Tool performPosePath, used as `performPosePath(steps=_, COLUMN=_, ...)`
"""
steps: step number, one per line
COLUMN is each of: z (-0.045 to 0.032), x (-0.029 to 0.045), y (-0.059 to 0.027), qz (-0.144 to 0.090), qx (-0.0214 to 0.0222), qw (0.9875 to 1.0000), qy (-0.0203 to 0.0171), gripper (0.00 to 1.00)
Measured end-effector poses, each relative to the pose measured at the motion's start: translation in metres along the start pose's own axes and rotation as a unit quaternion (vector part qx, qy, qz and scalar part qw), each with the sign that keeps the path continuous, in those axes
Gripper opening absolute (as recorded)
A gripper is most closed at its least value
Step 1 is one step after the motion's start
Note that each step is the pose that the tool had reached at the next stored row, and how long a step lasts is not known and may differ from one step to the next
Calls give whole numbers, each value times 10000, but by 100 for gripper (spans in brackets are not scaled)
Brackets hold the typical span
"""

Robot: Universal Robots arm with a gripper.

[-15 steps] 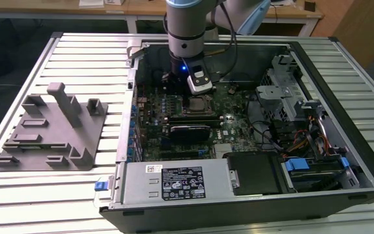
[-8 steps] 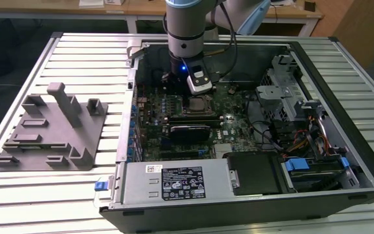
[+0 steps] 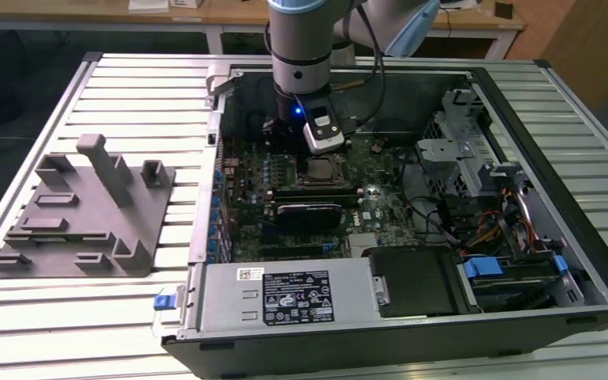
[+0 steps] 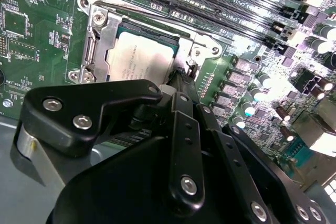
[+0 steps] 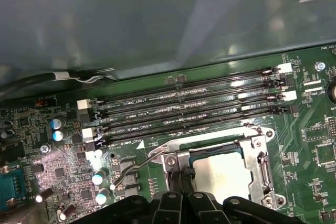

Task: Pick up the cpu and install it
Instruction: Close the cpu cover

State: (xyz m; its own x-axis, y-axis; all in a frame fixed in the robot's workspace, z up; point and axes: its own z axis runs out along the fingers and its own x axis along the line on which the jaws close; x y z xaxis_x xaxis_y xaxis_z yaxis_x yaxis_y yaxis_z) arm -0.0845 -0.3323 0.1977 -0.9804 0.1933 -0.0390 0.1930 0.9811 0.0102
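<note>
At socket corner: my gripper, jaws look closed, empty. Cpu lies in socket; install step approx done. Nxt move needs straight lift, no nudging cpu.

The arm is a silver-grey cylinder with pale blue joint caps, a black cable running beside it and a small blue light at the wrist. Below that sits what looks like a silver-white camera housing. The gripper is made of matte black linkage bars fastened with bright silver screws.
</note>
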Motion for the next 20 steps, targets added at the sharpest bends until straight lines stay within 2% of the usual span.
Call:
performPosePath(steps=9, z=-9, x=14, y=-3, qz=0, qx=-3, qw=10000, qy=2, gripper=11)
performPosePath(steps=13, z=-69, x=11, y=-2, qz=1, qx=-3, qw=10000, qy=1, gripper=11)
performPosePath(steps=20, z=-227, x=5, y=0, qz=0, qx=-3, qw=10000, qy=1, gripper=11)
